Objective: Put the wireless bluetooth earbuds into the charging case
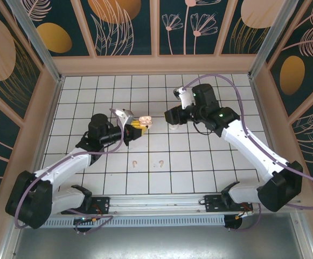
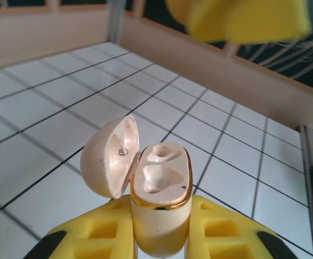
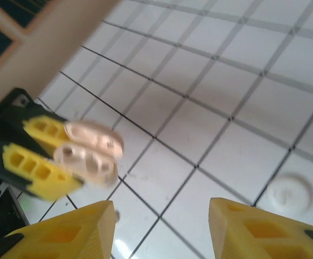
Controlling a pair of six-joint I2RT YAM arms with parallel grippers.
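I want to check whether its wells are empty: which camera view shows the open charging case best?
The left wrist view: the charging case sits close, lid open, both wells visibly empty. The top external view shows it small and distant; the right wrist view shows it blurred, at the left.

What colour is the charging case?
The charging case is pale cream with a gold rim; clearest in left wrist view.
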